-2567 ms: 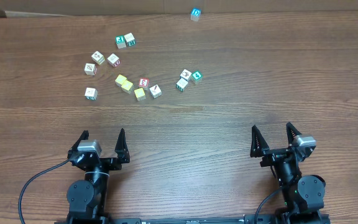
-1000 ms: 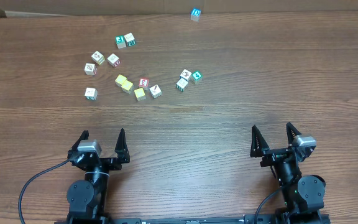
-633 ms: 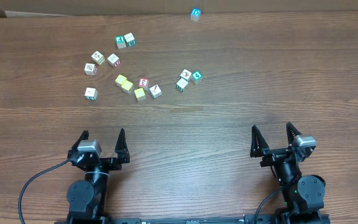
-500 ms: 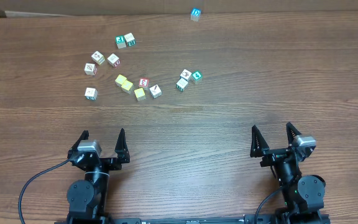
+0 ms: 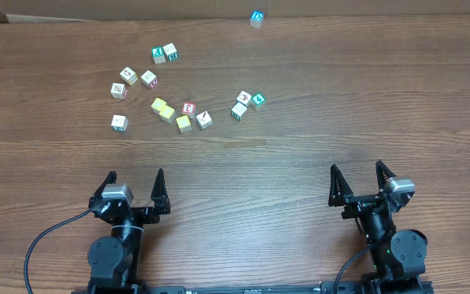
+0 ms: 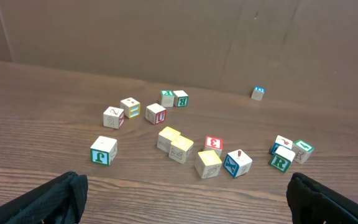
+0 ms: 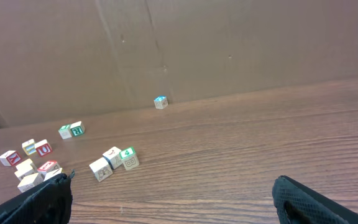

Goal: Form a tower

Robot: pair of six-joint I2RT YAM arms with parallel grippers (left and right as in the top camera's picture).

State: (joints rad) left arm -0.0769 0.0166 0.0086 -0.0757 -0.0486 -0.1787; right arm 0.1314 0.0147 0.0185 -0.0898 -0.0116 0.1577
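Currently no tower stands: the letter cubes all lie singly on the tabletop, none resting on another. They are scattered over the far left-centre area, well apart from both arms. Three yellow-topped cubes sit near the middle of the scatter, two of them touching and the third just beside a white cube. The green "4" cube lies at the right end of the scatter, just beside two other cubes. A single blue-topped cube sits alone at the far edge, by the cardboard wall. The left gripper and right gripper sit at the near edge, jaws spread fully wide and holding nothing. Compared with the earlier overhead frames, nothing differs: every cube is in the same position and both arms are in the same pose.
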